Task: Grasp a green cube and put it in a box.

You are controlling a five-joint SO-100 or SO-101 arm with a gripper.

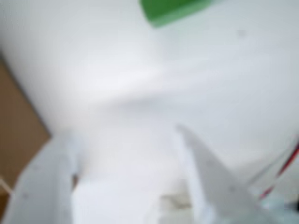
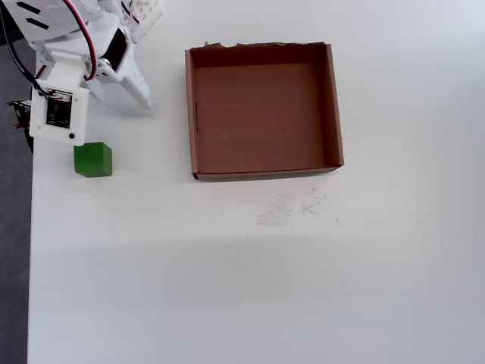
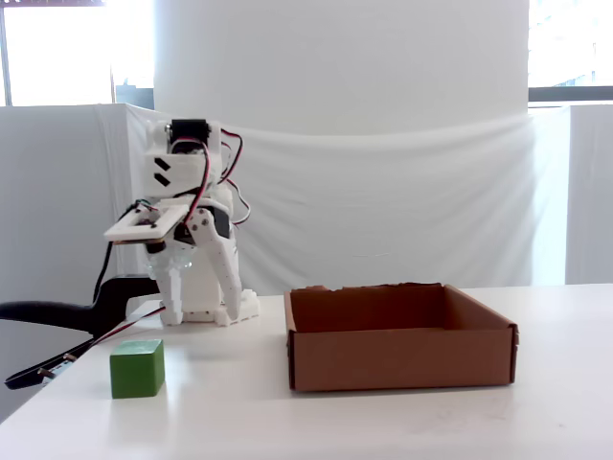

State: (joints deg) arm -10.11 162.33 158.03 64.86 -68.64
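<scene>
One green cube (image 2: 93, 160), one box (image 2: 333, 106)

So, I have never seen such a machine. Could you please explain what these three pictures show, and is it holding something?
It is a small white robot arm on a white table. One camera looks straight down, one stands at table height, and one rides on the wrist, so its blurred picture shows the gripper with its two fingers apart. On the table lie a green cube and an empty brown cardboard box, apart from each other. The gripper holds nothing.
</scene>
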